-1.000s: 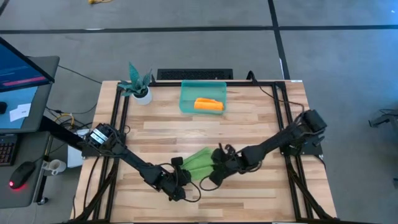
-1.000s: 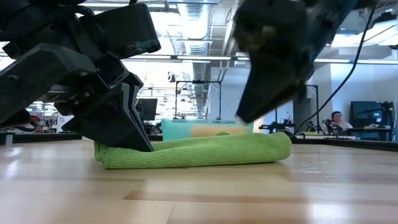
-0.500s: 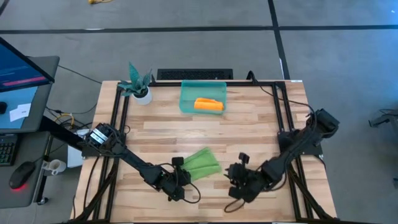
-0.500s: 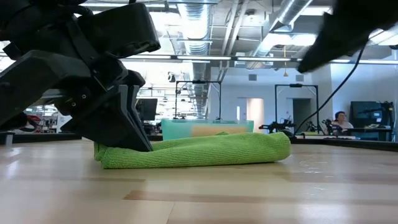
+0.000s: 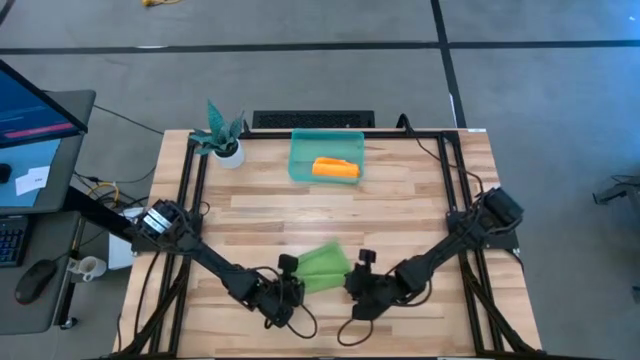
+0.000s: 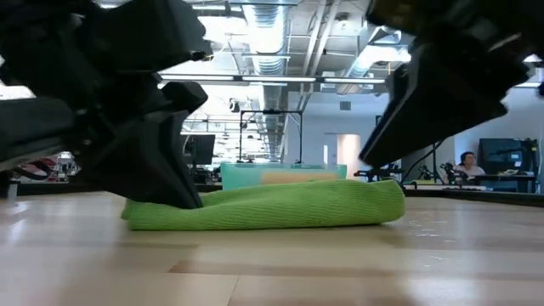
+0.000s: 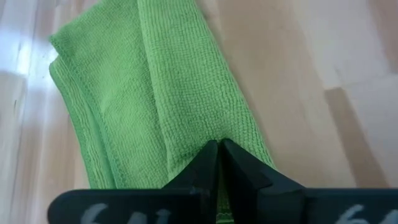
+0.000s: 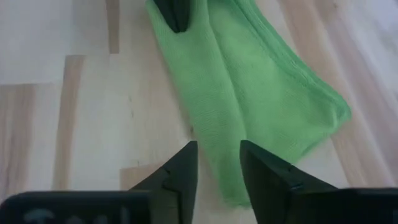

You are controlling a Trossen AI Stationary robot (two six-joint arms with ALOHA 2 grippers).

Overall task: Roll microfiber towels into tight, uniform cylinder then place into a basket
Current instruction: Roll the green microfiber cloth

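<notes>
Right gripper [image 5: 352, 287] back beside green towel [image 5: 322, 265]; towel's left end seemingly nudged outward.

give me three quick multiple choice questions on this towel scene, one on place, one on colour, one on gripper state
1. Where is the orange towel?
A. in the basket
B. beside the plant
C. under the right arm

2. What colour is the towel at the table's near edge?
A. blue
B. white
C. green

3. How is the left gripper?
A. wide open above the basket
B. shut on the green towel
C. holding the plant

Answers: 1 A, the high view shows it inside the teal walls. 2 C, every view shows it lime green. 3 B, the left wrist view shows its fingers pinched together on the cloth.
</notes>
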